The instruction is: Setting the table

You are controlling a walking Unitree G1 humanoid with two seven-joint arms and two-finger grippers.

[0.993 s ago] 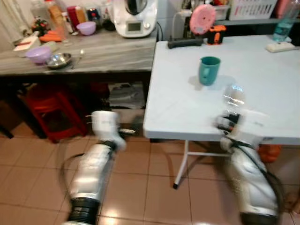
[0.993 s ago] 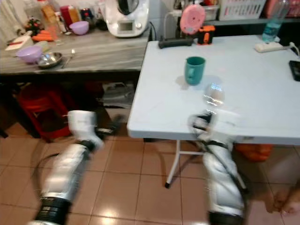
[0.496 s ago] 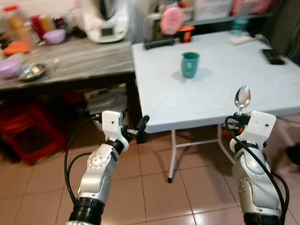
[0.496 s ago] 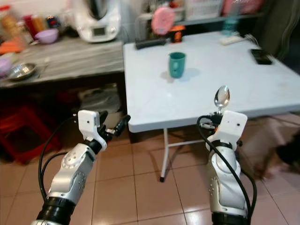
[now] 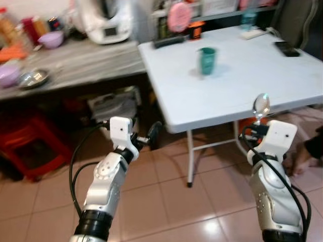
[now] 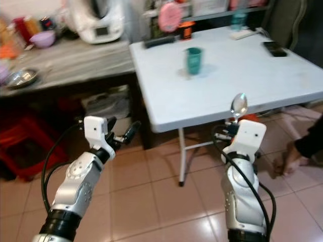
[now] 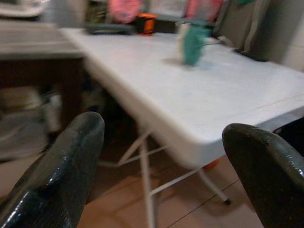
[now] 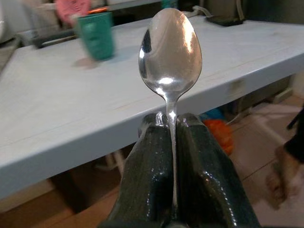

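Observation:
My right gripper (image 8: pixel 171 124) is shut on the handle of a silver spoon (image 8: pixel 170 45), which it holds upright with the bowl on top (image 5: pixel 261 105). It hovers over the tiled floor just in front of the white folding table's (image 5: pixel 237 85) near edge. A teal cup (image 5: pixel 207 59) stands toward the table's far side. My left gripper (image 5: pixel 147 136) is open and empty, above table height beside the table's left front corner; its two fingers (image 7: pixel 66 161) are spread wide in the left wrist view.
A grey counter (image 5: pixel 75 63) stands left of the table with bowls (image 5: pixel 32 78) and a white appliance (image 5: pixel 103 22). A red stool (image 5: pixel 28 143) sits beneath it. A black phone (image 5: pixel 288 48) lies on the table's right side. A person's foot (image 6: pixel 285 162) is by the right edge.
The whole picture has shifted as the camera moved, so the table now sits higher in view. The spoon stays upright in my right gripper and the left gripper stays open.

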